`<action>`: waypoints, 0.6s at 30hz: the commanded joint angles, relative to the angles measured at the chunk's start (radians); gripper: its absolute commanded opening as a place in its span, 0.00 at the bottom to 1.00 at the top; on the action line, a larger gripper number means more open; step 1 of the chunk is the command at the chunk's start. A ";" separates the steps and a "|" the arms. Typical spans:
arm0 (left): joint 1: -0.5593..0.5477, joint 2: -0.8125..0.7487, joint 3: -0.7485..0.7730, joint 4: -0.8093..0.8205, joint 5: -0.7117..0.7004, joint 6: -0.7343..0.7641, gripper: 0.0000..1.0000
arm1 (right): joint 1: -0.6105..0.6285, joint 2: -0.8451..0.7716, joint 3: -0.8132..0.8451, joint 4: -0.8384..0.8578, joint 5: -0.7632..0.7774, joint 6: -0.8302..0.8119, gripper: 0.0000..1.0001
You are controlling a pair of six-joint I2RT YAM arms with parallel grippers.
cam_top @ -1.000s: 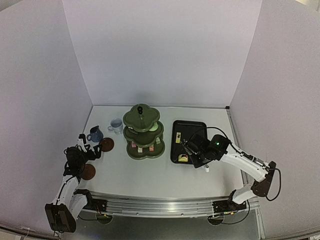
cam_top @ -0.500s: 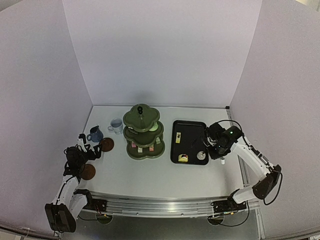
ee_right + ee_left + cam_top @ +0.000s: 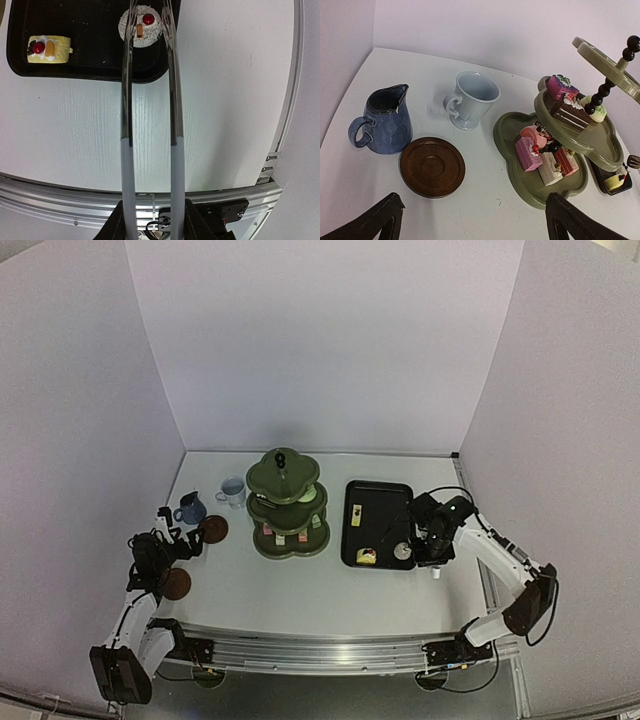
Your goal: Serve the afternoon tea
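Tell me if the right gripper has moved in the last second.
Yes. The right gripper, holding the tongs, has swung right: it was over the tray and now sits off its right edge.

I can read no writing in any of my views. The dark blue jug [image 3: 382, 120], the pale mug [image 3: 472, 100], the green stand [image 3: 602, 147], the black tray [image 3: 90, 30] and the metal tongs [image 3: 126, 100] carry no letter, label, brand or number that I can make out.
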 commanded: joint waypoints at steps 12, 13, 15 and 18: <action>0.005 0.004 0.005 0.033 0.011 -0.012 1.00 | 0.003 0.023 -0.039 -0.021 -0.030 0.036 0.33; 0.006 0.004 0.005 0.032 0.011 -0.012 1.00 | 0.003 0.025 -0.046 -0.015 -0.031 0.036 0.33; 0.005 0.006 0.005 0.031 0.011 -0.011 1.00 | 0.003 0.026 -0.053 -0.004 -0.036 0.036 0.32; 0.005 0.004 0.007 0.030 0.011 -0.010 1.00 | 0.003 0.027 -0.065 0.009 -0.042 0.033 0.30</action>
